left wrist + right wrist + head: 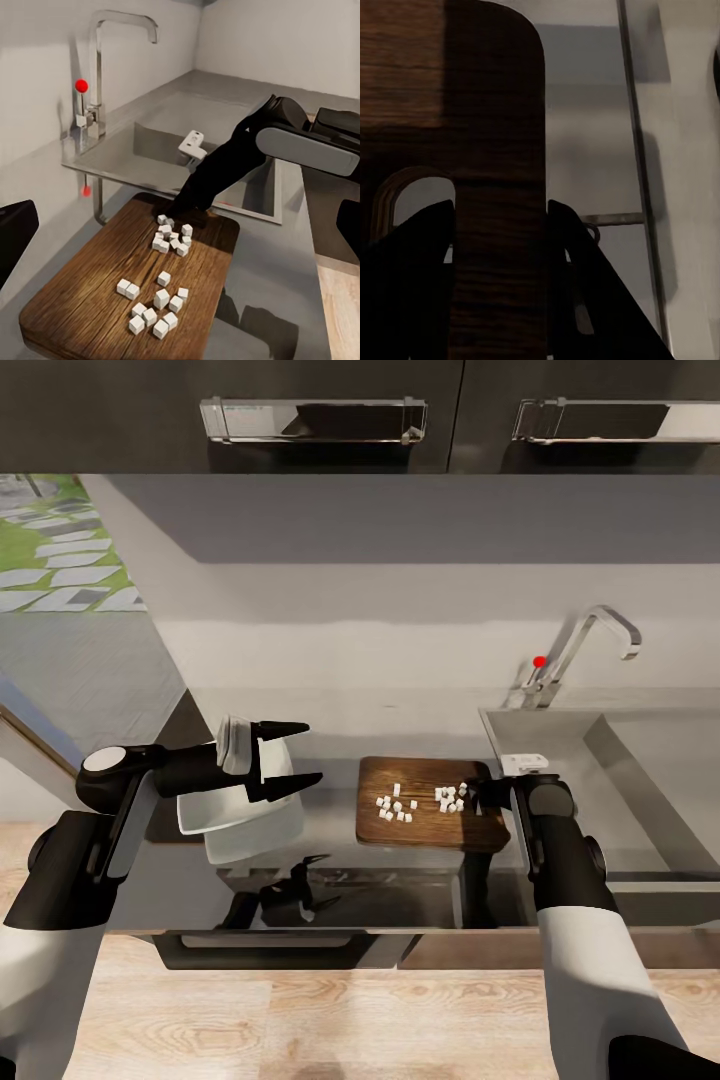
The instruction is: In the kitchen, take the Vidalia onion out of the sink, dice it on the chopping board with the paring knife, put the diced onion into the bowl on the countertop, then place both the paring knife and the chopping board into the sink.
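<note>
The dark wooden chopping board (430,830) lies on the countertop (330,840) just left of the sink (640,780). Several small white cubes of diced Vidalia onion (420,802) sit on it in two clusters, also seen in the left wrist view (161,300). My right gripper (482,796) is shut on the board's end by the sink; in the right wrist view its fingers (585,285) straddle the wood strip (499,225) beside the slot hole. My left gripper (298,755) hangs open over the white bowl (235,830). The paring knife is out of view.
A chrome tap (590,635) with a red knob (540,660) stands behind the sink. Black upper cabinets (330,420) hang overhead. The counter's front edge (280,938) runs close to my body, with wood floor below.
</note>
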Motion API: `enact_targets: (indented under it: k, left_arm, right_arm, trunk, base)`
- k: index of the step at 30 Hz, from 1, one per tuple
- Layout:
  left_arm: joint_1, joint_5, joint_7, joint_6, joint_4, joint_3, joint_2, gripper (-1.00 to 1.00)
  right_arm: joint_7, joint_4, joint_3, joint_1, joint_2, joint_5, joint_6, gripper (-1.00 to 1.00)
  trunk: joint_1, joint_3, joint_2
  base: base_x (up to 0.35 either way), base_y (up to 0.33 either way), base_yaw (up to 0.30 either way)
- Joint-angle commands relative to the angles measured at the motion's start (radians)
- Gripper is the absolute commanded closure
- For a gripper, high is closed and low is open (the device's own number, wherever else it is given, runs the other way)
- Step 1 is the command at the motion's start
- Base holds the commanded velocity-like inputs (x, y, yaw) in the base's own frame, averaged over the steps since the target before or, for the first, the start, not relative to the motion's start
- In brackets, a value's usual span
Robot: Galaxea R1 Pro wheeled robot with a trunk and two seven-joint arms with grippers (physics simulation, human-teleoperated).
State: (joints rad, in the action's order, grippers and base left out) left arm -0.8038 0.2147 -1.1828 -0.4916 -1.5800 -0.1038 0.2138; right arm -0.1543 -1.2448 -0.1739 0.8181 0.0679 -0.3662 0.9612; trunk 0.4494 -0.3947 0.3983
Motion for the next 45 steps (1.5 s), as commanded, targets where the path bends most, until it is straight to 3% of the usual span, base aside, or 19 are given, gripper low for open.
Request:
enact_targets:
  k: [1, 29, 45]
  left_arm:
    - [-0.001, 0.006, 0.0, -0.01, 0.0, -0.001, 0.001, -1.0]
    - [-0.001, 0.006, 0.0, -0.01, 0.0, -0.002, 0.001, -1.0]
    - [-0.001, 0.006, 0.0, -0.01, 0.0, -0.002, 0.001, -1.0]
  right_arm:
    - [-0.01, -0.001, -0.002, 0.001, 0.001, -0.007, 0.004, 1.0]
    - [-0.008, -0.002, -0.002, 0.001, 0.001, -0.007, 0.004, 1.0]
    - [-0.008, -0.002, -0.002, 0.001, 0.001, -0.007, 0.004, 1.0]
  trunk:
    - [0.001, -0.002, 0.002]
    - [0.001, -0.001, 0.002]
    - [0.001, 0.013, 0.002]
  base:
    - [0.0, 0.0, 0.0]
    - [0.0, 0.0, 0.0]
    - [0.0, 0.0, 0.014]
